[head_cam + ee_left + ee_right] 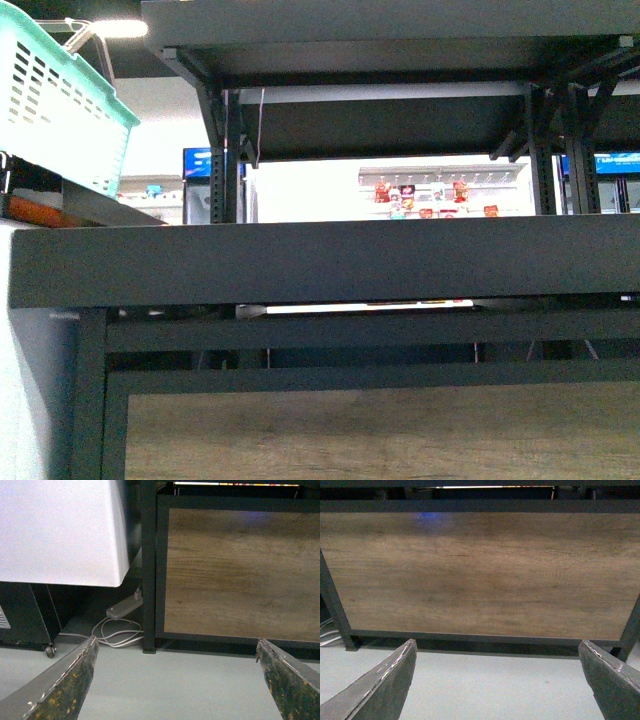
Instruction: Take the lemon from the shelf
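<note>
The shelf (320, 262) is a large black metal rack filling the front view, with a deep dark tier front across the middle and perforated uprights behind. The lemon is out of view in every frame. Neither arm shows in the front view. My left gripper (177, 680) is open above the grey floor, facing the rack's lower wood panel (240, 575) and its black leg (148, 580). My right gripper (497, 680) is open too, low before the same wood panel (480, 575), with nothing between its fingers.
A mint-green plastic basket (55, 100) sits high at the left. A white cabinet (60, 530) stands left of the rack, with a power strip (122, 608) and coiled white cables (117, 635) on the floor beside the leg. Bright store shelves (430, 195) show through the rack.
</note>
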{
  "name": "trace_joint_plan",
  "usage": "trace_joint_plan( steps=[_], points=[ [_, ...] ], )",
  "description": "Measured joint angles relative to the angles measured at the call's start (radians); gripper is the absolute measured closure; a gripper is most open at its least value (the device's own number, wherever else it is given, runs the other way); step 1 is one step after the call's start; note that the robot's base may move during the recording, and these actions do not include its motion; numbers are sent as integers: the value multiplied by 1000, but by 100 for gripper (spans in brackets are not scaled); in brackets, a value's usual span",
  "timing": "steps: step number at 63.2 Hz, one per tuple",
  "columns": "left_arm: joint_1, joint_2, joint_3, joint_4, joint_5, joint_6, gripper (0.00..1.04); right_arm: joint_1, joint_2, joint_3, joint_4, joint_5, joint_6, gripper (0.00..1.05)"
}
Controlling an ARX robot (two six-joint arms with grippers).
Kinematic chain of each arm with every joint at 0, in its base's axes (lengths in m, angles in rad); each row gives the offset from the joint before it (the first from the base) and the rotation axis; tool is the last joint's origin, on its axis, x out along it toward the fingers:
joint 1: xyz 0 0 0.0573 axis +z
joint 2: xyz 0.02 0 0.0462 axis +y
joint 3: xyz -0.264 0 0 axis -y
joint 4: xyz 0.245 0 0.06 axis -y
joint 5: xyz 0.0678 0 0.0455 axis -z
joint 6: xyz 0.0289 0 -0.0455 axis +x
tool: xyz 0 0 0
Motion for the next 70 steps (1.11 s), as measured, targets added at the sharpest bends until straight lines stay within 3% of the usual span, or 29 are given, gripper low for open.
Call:
trace_joint_plan(
  steps=[70],
  points=[
    [0, 0, 0, 0, 0, 0, 8, 0, 0, 0, 0, 0, 0, 7]
  ],
)
